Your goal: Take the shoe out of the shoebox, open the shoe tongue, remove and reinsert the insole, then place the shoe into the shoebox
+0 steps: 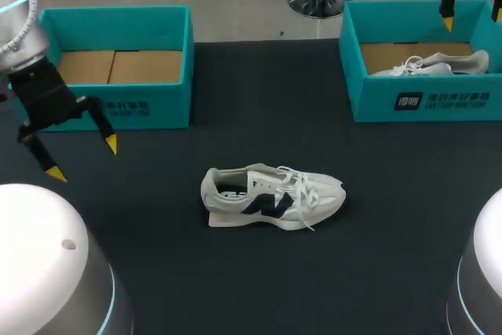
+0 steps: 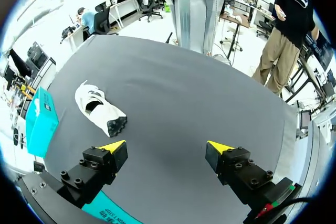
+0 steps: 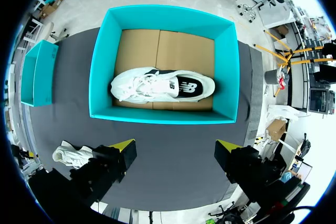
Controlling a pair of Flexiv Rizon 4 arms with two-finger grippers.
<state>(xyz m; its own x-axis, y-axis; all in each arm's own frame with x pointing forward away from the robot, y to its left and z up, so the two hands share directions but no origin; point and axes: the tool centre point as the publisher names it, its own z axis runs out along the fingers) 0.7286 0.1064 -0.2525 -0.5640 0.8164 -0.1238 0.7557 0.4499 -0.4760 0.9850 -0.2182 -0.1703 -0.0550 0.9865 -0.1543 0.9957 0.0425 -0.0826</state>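
A white shoe (image 1: 274,198) with a dark logo stands on its sole in the middle of the black table, toe to the right. A second white shoe (image 1: 435,63) (image 3: 163,85) lies in the teal shoebox (image 1: 423,100) (image 3: 157,115) at the back right. My right gripper (image 1: 472,17) (image 3: 175,144) hangs open above that box's near wall, holding nothing. My left gripper (image 1: 82,158) (image 2: 165,146) stands open above the table's left side, in front of the other teal box (image 1: 141,107). The table shoe (image 2: 100,111) lies ahead of its left finger, well apart.
The left teal box is empty, with a bare cardboard floor; it also shows in the right wrist view as a teal box (image 3: 37,72) past the table shoe (image 3: 68,156). Black cloth (image 1: 376,241) covers the table around the shoe.
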